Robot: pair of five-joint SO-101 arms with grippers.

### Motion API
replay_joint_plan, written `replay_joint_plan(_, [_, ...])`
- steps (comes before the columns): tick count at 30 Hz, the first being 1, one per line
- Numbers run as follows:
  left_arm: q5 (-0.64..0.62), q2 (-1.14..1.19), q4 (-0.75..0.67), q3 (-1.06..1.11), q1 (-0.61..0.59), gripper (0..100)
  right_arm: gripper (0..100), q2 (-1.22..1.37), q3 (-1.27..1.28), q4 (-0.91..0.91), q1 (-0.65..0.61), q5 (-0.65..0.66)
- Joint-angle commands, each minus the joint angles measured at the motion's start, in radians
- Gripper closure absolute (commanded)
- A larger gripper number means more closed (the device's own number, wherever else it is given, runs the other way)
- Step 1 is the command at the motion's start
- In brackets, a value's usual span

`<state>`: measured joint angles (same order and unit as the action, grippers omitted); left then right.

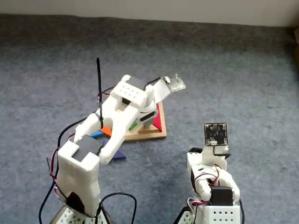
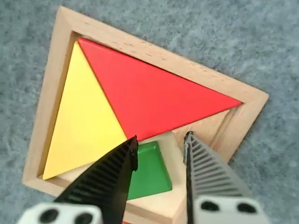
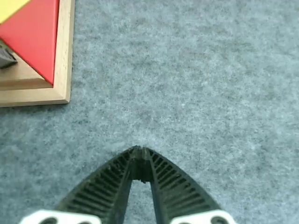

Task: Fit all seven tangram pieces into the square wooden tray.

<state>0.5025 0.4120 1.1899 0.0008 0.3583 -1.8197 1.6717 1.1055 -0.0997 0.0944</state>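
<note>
The square wooden tray (image 2: pixel 243 100) holds a large red triangle (image 2: pixel 154 98), a large yellow triangle (image 2: pixel 84 121) and a green piece (image 2: pixel 152 177). My left gripper (image 2: pixel 160 145) hovers open just above the green piece and the bare tray floor, with nothing between its fingers. In the high view the left arm (image 1: pixel 126 107) covers most of the tray (image 1: pixel 149 135). An orange piece (image 1: pixel 106 131), a blue piece (image 1: pixel 96 134) and a dark blue piece (image 1: pixel 119 156) lie on the carpet beside it. My right gripper (image 3: pixel 140 153) is shut and empty over bare carpet, near the tray's corner (image 3: pixel 63 93).
Grey carpet (image 1: pixel 224 70) covers the whole surface. The right arm (image 1: pixel 212 177) sits folded at the front right, apart from the tray. A black cable (image 1: pixel 99 88) rises by the left arm.
</note>
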Motion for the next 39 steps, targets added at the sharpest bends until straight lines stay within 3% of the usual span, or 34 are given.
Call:
replay_joint_plan(1, [-0.012,0.007,-0.028,-0.005,0.024,83,98.1,-0.005,0.116,-0.024,0.012,0.011])
replay_joint_plan(7, [-0.095,-0.116,-0.014,0.002,0.005,83,98.1,-0.005,0.116,-0.024,0.012,0.011])
replay_joint_plan(11, [-0.100,-0.249,0.069,0.005,-0.018,83,98.1,-0.005,0.116,-0.024,0.012,0.011])
replay_joint_plan(22, [-0.097,-0.306,0.077,0.079,-0.217,83,98.1,-0.005,0.116,-0.024,0.012,0.011])
replay_joint_plan(29, [-0.098,-0.189,-0.098,0.189,-0.209,83,98.1,-0.005,0.116,-0.024,0.012,0.011])
replay_joint_plan(39, [-0.104,-0.090,-0.135,0.188,-0.108,83,98.1,-0.005,0.116,-0.024,0.012,0.011])
